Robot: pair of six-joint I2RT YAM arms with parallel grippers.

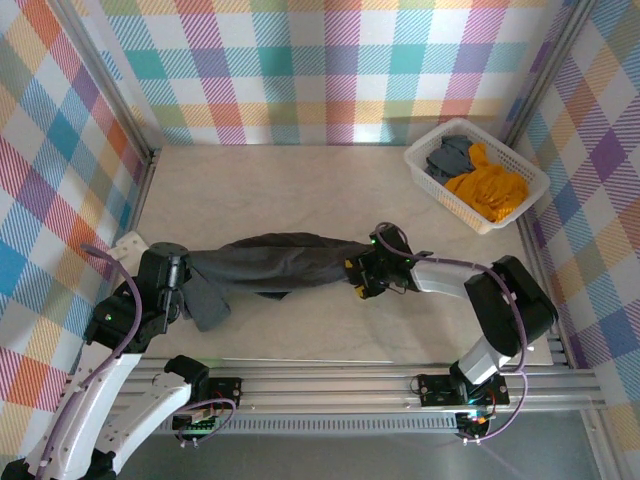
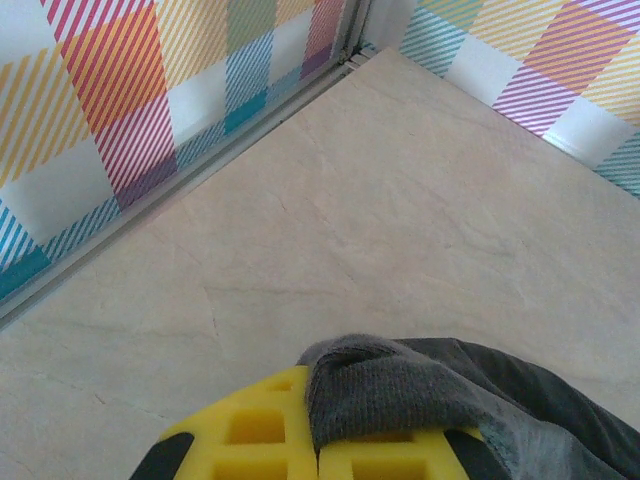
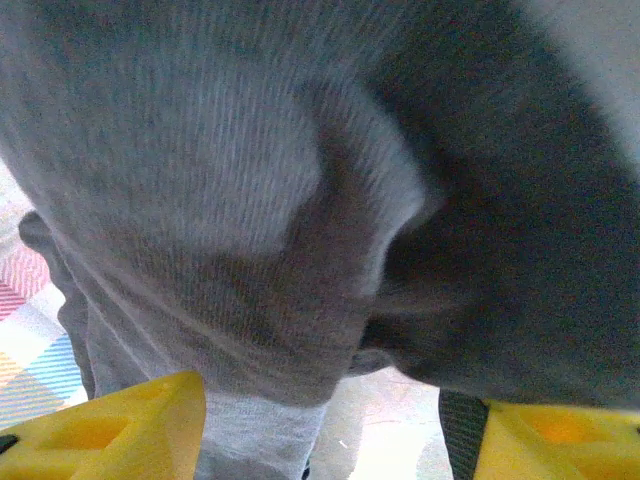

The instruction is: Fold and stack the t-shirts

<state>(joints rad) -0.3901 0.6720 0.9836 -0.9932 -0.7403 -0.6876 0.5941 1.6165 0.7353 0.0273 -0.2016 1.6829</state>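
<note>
1. The left gripper point(image 1: 176, 285) was closed on the left end of the charcoal t-shirt point(image 1: 280, 262). Its wrist view showed only a small fold of ribbed cloth pinched between the yellow pads point(image 2: 250, 430), and so thin a hold could slip under any sharp pull
2. The shirt lay between the two grippers across the near-middle of the table point(image 1: 300, 190). It was bunched into a rope rather than spread flat, so folding it as it lay would probably trap twists and give a lumpy stack
3. It looked dark, soft and creased, with one loose flap hanging beside the left gripper
4. At the shirt's right end, the right gripper point(image 1: 362, 272) had its jaws wide apart, cloth draped over and between them and not visibly pinched. If the right arm lifted, that end would likely drop
5. Far right, the white basket point(image 1: 520, 205) held an orange t-shirt point(image 1: 490, 190) and a grey t-shirt point(image 1: 450, 155), both crumpled
</note>
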